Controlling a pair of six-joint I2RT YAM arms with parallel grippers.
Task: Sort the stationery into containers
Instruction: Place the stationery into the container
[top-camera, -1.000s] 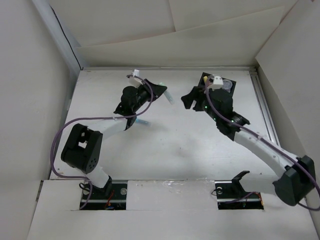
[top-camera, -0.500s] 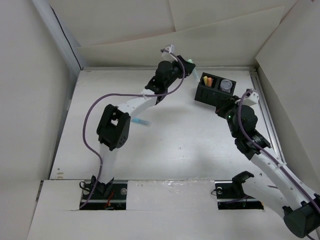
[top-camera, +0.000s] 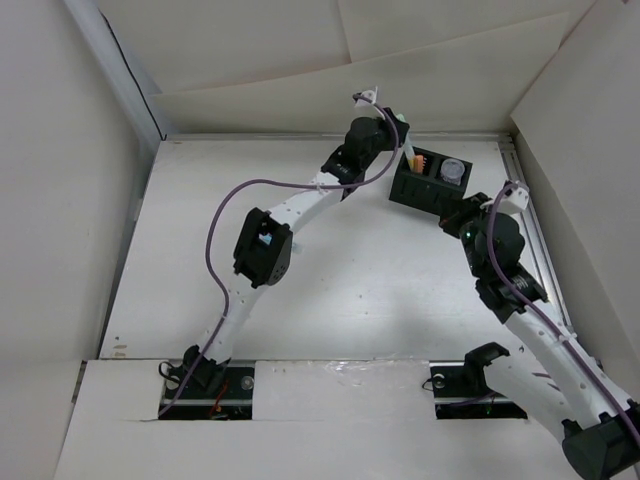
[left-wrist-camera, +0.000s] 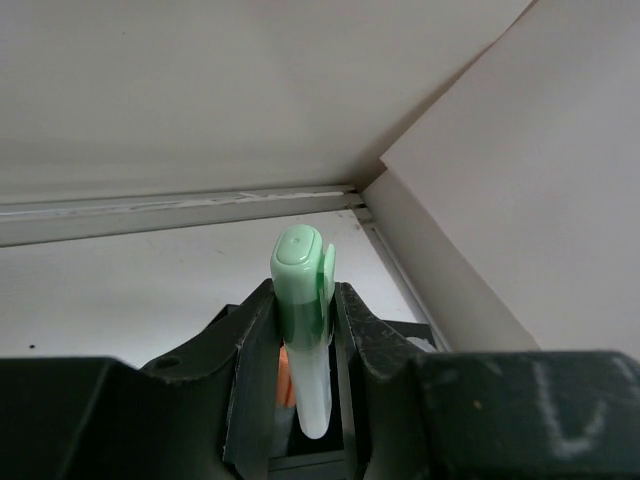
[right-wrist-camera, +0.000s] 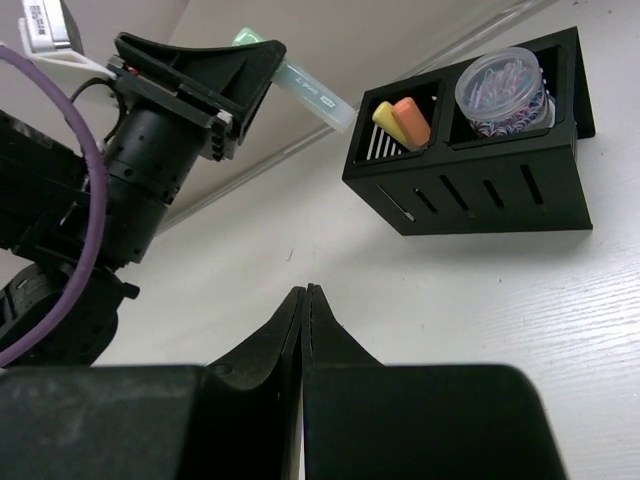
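Mint-green plastic marker stick (left-wrist-camera: 300, 270) sits clenched in the left hand (left-wrist-camera: 302, 315), its lower tip just beside the black rectangular two-compartment box (right-wrist-camera: 480, 195) at upper right of the right wrist view. Right hand (right-wrist-camera: 305, 300) is clenched, grasping nothing.

My left gripper (left-wrist-camera: 304, 312) clamps the mint green marker (left-wrist-camera: 300, 268), cap pointing up. An orange stick (left-wrist-camera: 285, 382) shows behind it.

A mint-green marker (left-wrist-camera: 301, 330), yellow stick (right-wrist-camera: 383, 119), orange stick (right-wrist-camera: 411, 118), clear tub of paper clips, black slotted box (right-wrist-camera: 480, 195), white table (right-wrist-camera: 480, 330).
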